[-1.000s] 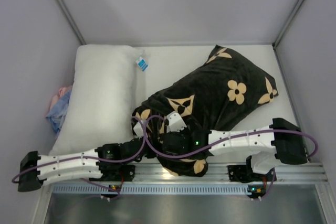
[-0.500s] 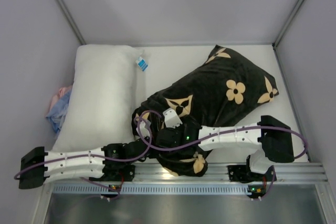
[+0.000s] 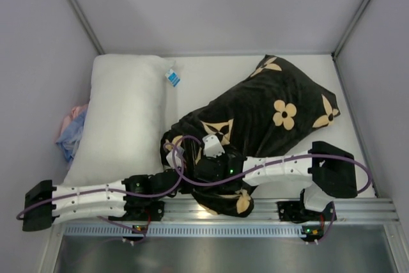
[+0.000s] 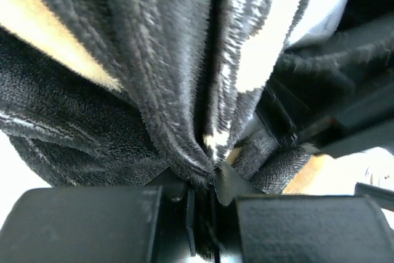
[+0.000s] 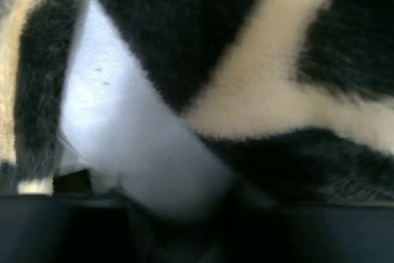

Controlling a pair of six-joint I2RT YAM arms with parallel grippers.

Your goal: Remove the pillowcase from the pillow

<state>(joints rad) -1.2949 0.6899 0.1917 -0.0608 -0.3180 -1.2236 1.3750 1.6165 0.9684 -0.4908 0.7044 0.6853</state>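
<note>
Black velvety pillowcase [image 3: 275,103] with tan flowers lies diagonally, from table centre to far right, the pillow [image 5: 123,133] inside showing white at the near opening. It looks soft, light and limp, probably best taken at that hem. Left gripper [image 4: 206,180] pinches a pillowcase fold. Right gripper [image 3: 204,155] is pressed into fabric; how far it is open cannot be told. A far tag [image 3: 172,78] is unreadable.

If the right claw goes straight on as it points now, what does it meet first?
Most likely the bare white pillow just ahead of the right claw, pillowcase around it; depth unclear.
</note>
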